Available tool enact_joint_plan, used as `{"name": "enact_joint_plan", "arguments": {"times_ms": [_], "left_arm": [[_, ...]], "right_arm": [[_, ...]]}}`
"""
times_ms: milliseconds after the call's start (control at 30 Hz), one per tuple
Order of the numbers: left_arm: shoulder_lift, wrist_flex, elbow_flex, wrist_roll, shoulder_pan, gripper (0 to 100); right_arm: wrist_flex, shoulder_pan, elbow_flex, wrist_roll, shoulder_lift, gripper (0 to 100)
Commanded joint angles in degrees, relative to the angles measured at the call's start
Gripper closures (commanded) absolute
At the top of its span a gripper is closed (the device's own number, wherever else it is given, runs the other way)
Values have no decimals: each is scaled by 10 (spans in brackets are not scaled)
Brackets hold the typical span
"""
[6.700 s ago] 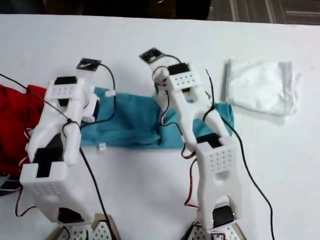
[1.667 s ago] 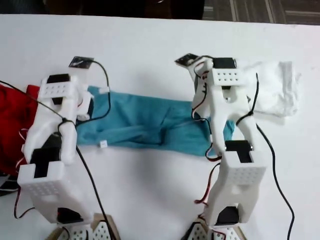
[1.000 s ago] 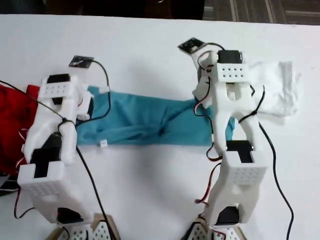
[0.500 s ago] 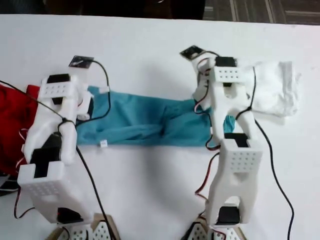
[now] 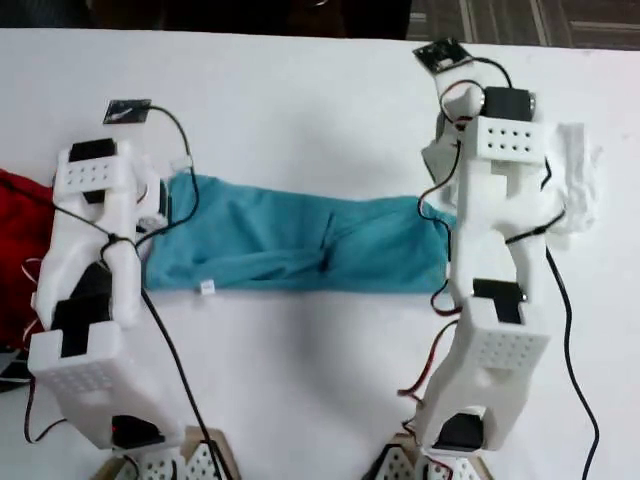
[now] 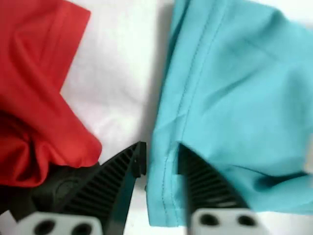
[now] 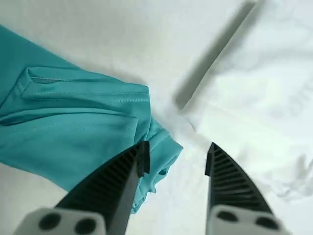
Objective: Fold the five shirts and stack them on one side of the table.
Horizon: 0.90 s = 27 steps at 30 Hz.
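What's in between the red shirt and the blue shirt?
Just bare white table, plus one finger of the left hand, in the left wrist view.

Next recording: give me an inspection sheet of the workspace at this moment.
Surface: white table.
Job's things: teal shirt stretched lengthwise between the arms; red shirt bunched at the left; white shirt folded at the right.
Clutter: small white tag by the teal shirt.
Grippers: left pincer open astride the teal shirt's hem; right pincer open beside its other end.
Cables: black cable trailing beside the right arm.
Surroundings: dark floor beyond the far edge.
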Motion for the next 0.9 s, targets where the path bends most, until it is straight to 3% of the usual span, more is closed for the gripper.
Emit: {"name": "enact_joint_plan", "arguments": {"times_ms": [0, 233, 733, 867], "left_arm": [[-2, -29, -23, 6, -4, 778], [80, -34, -73, 6, -4, 778], [415, 280, -476, 31, 73, 778], [465, 295, -534, 31, 68, 779]], "right_arm": [[39, 0, -24, -5, -77, 804], [73, 3, -2, 30, -181, 804], [70, 3, 274, 30, -450, 804], [70, 3, 331, 30, -494, 804]]}}
